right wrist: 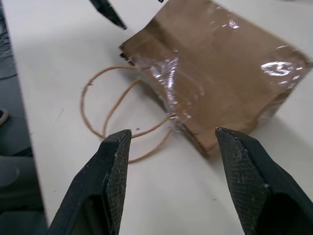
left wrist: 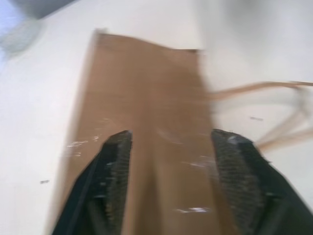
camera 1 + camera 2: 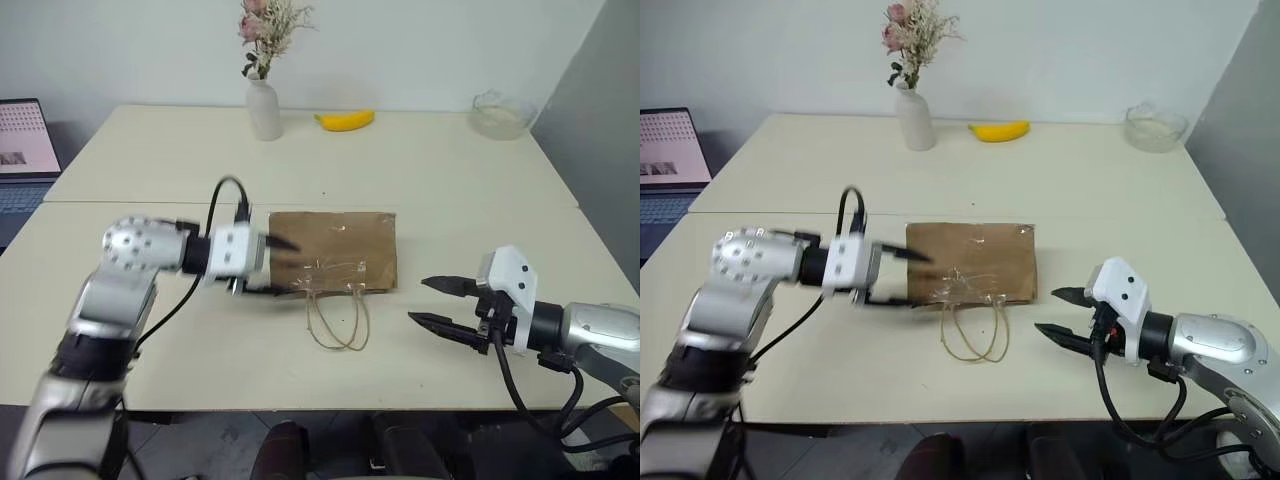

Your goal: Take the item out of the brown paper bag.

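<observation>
The brown paper bag (image 3: 335, 250) lies flat on the table (image 3: 450, 180), between left pincer (image 3: 268, 265) and right pincer (image 3: 440, 303).

Creased brown paper bag (image 3: 333, 251) lies flat, seemingly empty, handles forward

The two eye views look forward and down from the robot's head over the table (image 3: 420, 170), both covering the brown paper bag (image 3: 335, 250) lying flat at mid-table. The left wrist view looks close along the left gripper (image 2: 171, 152) onto the bag. The right wrist view faces the bag's handle end from nearby, between the right gripper (image 1: 171, 147) fingers.
</observation>
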